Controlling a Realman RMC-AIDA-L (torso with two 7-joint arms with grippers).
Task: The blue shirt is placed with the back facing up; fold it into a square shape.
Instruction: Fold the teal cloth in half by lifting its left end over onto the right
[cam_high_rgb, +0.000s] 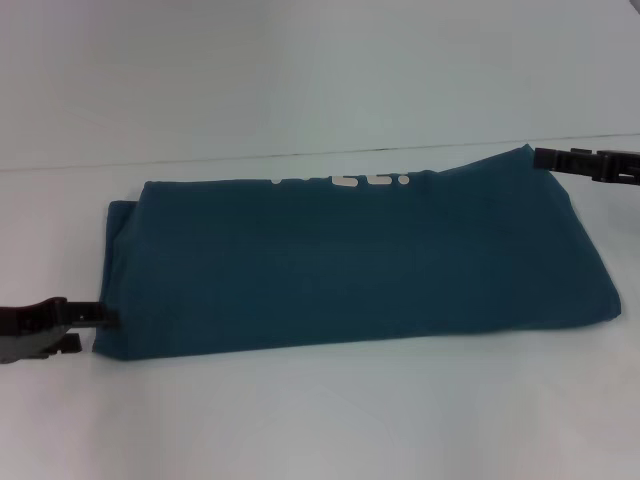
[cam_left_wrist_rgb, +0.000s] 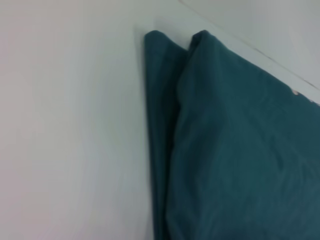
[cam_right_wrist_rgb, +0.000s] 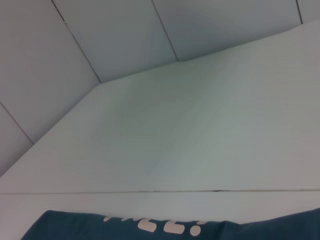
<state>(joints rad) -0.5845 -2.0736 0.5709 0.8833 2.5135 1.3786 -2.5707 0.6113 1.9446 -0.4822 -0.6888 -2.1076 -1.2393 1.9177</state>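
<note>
We log the blue shirt (cam_high_rgb: 350, 265) lying folded into a wide band across the middle of the white table (cam_high_rgb: 320, 420), long axis running 9 to 3 o'clock in the head view. Parts of white lettering (cam_high_rgb: 345, 181) show along its far edge, toward 12 o'clock. In the left wrist view we see two stacked fabric layers ending in rounded corners (cam_left_wrist_rgb: 200, 37). The left gripper (cam_high_rgb: 108, 317) sits at the shirt's near-left corner, about 8 o'clock, tips touching the cloth; the right gripper (cam_high_rgb: 538, 157) hovers well above the table by the far-right corner at about 2 o'clock. The left gripper's jaws are open; we cannot tell whether the right gripper's jaws are clenched or released.
</note>
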